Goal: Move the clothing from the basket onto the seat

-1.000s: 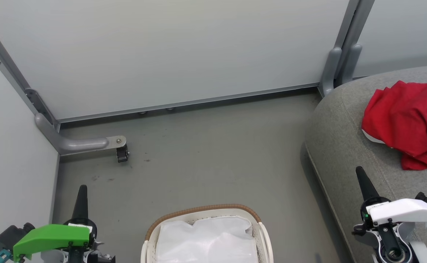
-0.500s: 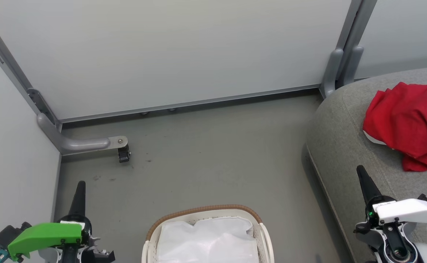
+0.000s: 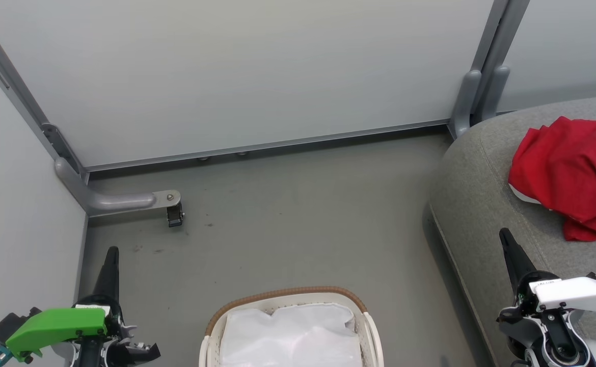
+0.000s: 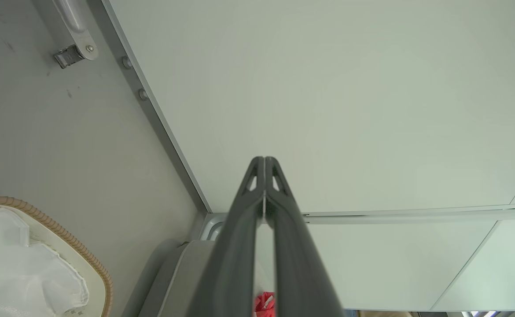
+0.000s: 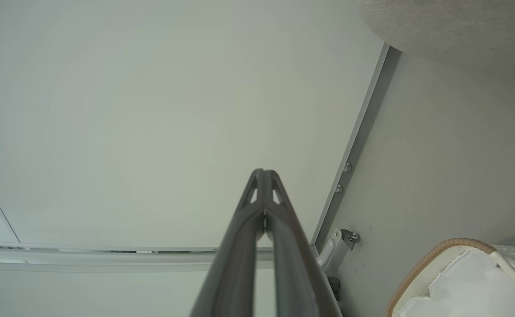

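Left tool [image 3: 111, 251] clenched, empty, on the basket's [image 3: 288, 294] left above floor [image 3: 288, 214]. Right tool [image 3: 505, 233] clenched, empty, on the basket's right, over sofa [image 3: 473, 204] edge. Red clothing [image 3: 570, 171] lies bunched on sofa, well right of basket. Basket holds a white liner [image 3: 290, 336].

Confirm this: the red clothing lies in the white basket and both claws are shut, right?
No. In the head view the bright red fabric clothing lies on the grey woven sofa, not in the brown-rimmed white plastic basket. The left claw and right claw are shut.
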Tool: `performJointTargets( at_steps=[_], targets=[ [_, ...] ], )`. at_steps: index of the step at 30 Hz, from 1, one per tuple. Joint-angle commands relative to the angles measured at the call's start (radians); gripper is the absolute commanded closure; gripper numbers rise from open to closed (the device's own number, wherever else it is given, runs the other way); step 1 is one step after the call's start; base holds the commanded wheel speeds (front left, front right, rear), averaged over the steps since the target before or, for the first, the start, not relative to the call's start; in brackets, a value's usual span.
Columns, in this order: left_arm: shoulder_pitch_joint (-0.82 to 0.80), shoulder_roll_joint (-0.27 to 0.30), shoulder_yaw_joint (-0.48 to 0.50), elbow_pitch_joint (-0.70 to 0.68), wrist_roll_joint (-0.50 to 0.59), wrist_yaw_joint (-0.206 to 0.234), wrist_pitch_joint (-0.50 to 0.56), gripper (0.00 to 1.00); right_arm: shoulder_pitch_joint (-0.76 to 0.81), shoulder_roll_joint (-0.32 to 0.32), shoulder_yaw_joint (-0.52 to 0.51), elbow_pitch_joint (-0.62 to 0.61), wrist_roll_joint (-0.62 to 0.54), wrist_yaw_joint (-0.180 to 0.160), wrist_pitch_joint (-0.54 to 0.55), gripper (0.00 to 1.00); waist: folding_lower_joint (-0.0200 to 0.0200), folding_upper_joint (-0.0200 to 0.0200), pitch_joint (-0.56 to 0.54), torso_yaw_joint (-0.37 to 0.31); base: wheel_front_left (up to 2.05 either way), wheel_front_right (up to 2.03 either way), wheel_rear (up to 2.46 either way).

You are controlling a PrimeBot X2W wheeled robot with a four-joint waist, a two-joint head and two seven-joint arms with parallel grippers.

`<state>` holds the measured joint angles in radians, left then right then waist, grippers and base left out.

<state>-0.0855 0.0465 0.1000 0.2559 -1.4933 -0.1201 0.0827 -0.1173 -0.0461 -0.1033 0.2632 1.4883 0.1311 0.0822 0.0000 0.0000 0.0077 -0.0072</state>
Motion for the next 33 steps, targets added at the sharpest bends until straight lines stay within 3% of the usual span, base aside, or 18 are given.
performJointTargets(
  at_steps=[1,17,33],
  targets=[
    [-0.024,0.006,0.006,-0.008,-0.02,-0.007,0.006,1.0,0.009,-0.006,-0.004,-0.009,0.02,-0.001,0.007,1.0,0.0,0.0,0.0,0.001,0.0,0.0,0.0],
    [-0.031,0.007,0.017,-0.012,-0.124,-0.014,0.035,1.0,0.014,-0.007,-0.013,-0.022,0.129,-0.001,0.035,1.0,0.0,0.0,-0.005,0.007,0.0,0.0,0.0],
    [-0.029,0.007,0.016,-0.012,-0.121,-0.013,0.035,1.0,0.014,-0.007,-0.013,-0.021,0.126,-0.001,0.036,1.0,0.0,0.0,-0.005,0.007,0.0,0.0,0.0]
  ],
)
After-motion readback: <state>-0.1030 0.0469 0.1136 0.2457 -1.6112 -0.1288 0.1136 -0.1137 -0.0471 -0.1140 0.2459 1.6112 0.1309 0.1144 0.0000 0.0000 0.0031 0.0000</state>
